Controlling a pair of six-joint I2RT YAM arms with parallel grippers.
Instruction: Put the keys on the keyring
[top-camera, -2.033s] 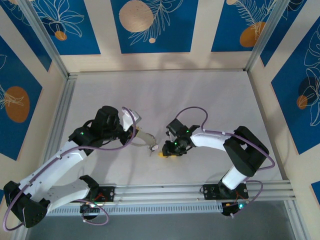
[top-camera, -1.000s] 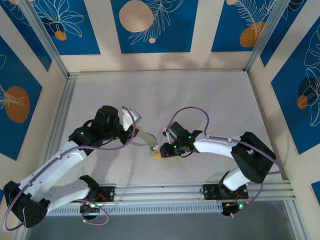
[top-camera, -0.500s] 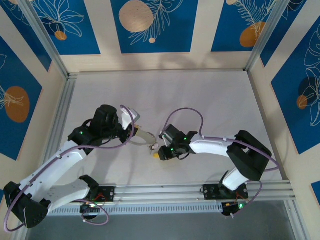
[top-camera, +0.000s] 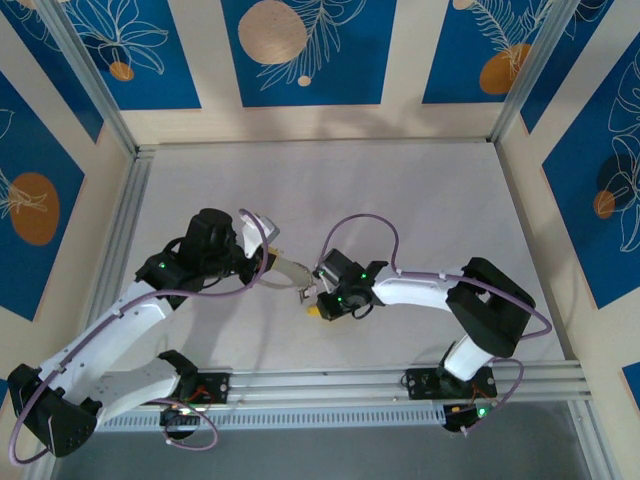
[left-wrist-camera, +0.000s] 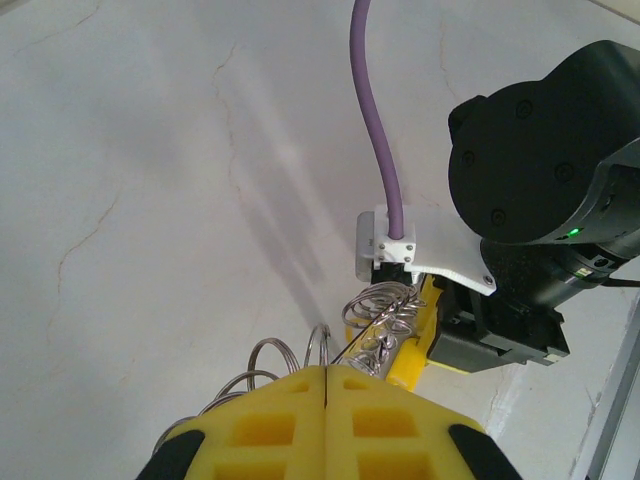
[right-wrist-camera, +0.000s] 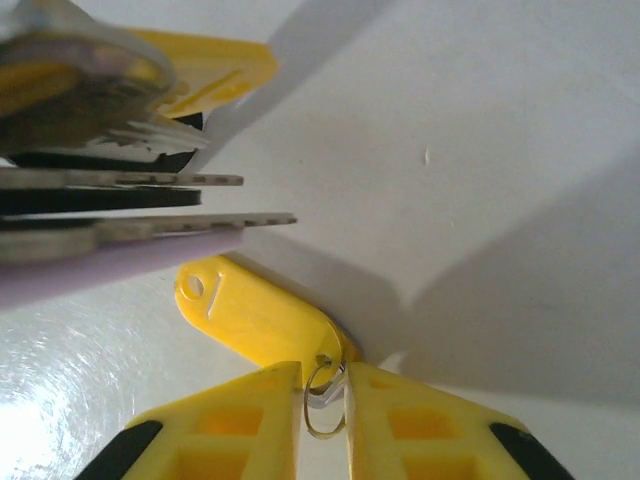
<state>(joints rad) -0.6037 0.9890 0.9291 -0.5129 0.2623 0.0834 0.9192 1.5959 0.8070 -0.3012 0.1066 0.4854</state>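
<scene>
From here my left gripper has its ribbed yellow pads pressed flush together, pinching a thin grey wire of the keyring, whose springy loops curl out just above the pads. My right gripper is nearly closed, with a small metal split ring in the narrow gap; I cannot tell if it is gripped. The ring carries a glossy yellow tag. The keys, flat toothed blades, hang stacked just above the matte white table.
</scene>
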